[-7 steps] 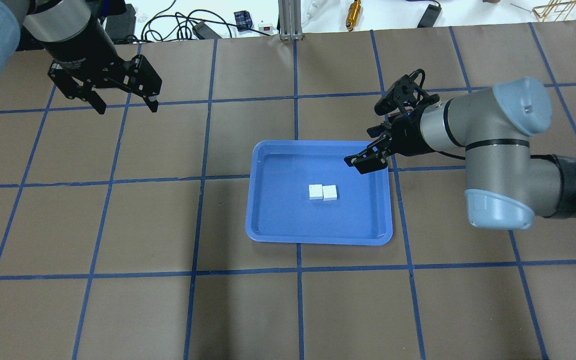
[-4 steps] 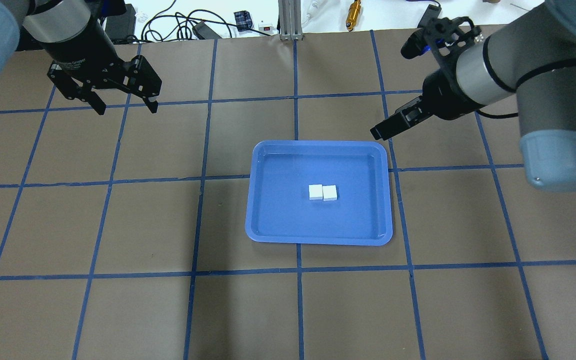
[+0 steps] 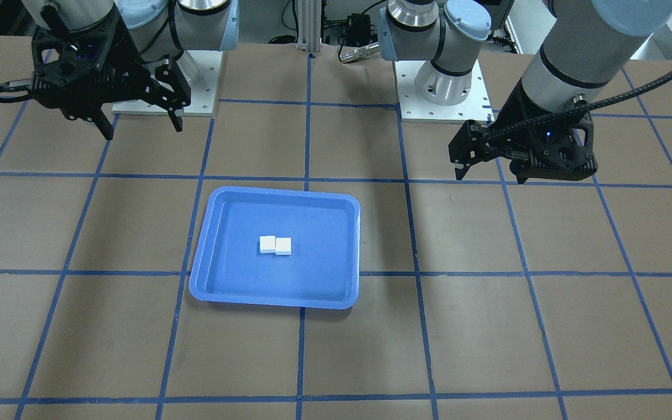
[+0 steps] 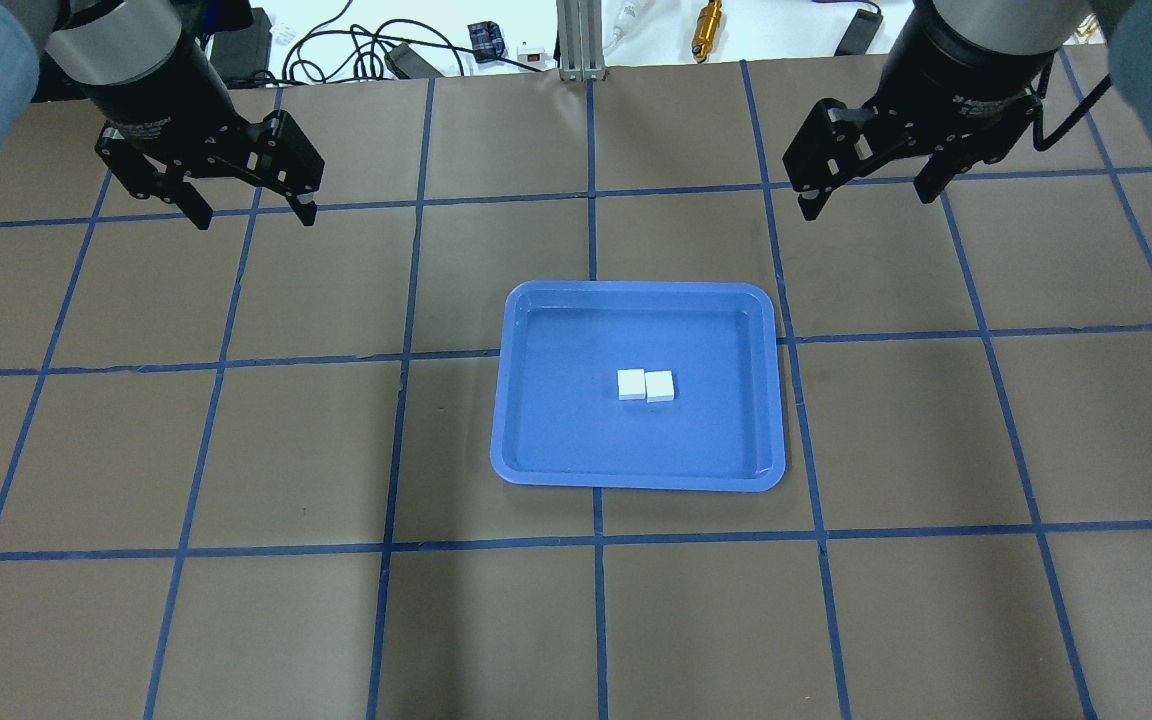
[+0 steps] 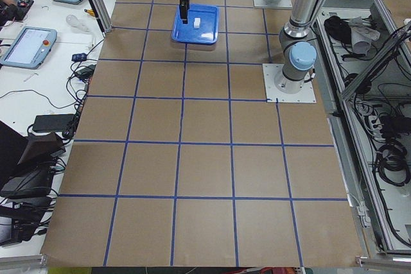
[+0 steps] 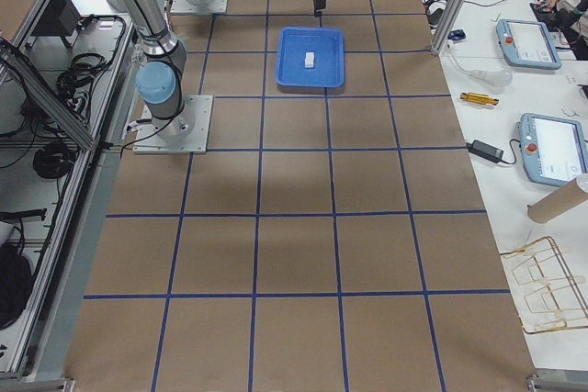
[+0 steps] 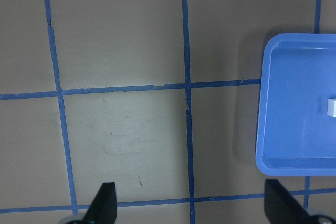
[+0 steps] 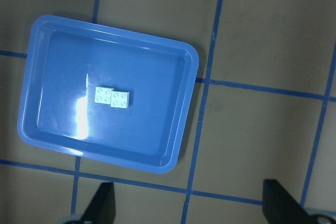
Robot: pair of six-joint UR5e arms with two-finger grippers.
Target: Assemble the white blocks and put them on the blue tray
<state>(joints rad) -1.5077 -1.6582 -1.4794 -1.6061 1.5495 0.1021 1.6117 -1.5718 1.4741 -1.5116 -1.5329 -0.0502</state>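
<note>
Table (image 4: 236, 450), brown paper with a blue tape grid, fills most of the view. A white bench (image 6: 510, 199) runs along its far side and holds teach pendants (image 6: 551, 149) and a wire rack (image 6: 549, 286). Blue tray (image 4: 501, 400) sits mid-table. Left gripper (image 4: 254, 215) and right gripper (image 4: 867, 200) hang over the paper, well apart from the tray, fingers spread, empty. White blocks (image 4: 645, 385) lie side by side, touching, studs up, near the tray's centre.
</note>
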